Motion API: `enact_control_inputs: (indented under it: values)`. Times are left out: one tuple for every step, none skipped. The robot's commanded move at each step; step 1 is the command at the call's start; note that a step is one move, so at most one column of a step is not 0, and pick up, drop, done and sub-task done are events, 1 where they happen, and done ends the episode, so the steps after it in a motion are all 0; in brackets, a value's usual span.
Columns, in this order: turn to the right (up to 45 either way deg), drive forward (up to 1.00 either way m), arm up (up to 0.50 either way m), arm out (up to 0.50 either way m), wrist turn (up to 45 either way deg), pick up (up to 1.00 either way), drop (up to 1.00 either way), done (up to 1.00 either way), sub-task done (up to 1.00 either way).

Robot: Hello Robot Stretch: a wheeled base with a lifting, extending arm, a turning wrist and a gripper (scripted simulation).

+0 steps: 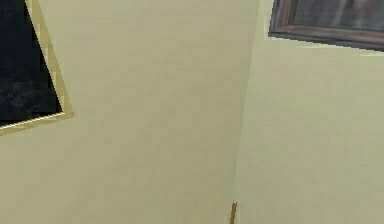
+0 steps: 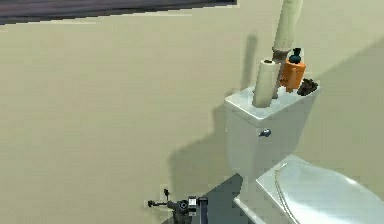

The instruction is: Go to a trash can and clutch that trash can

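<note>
Gripper (image 2: 156, 204): nearest, low at the arm side view's bottom edge; only bare beige wall behind its fingers, so it holds nothing; how wide it stands cannot be told.
Trash can: cannot tell where it is.
Dark low shape (image 2: 226, 198): just right of the gripper, against the toilet's foot; too unclear to name.
Toilet (image 2: 310, 195): white, lid down, near right.
Tank (image 2: 248, 135): bears a paper roll (image 2: 265, 80), an orange bottle (image 2: 292, 72) and a pale tube (image 2: 287, 25).
Forward view: a gold-framed dark picture (image 1: 25, 60) on the left, a dark-framed one (image 1: 330, 20) on the far right.
</note>
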Motion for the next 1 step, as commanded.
enact_control_inputs:
  values:
    - [0.0,0.0,0.0,0.0,33.0,0.0,0.0,0.0,0.0]
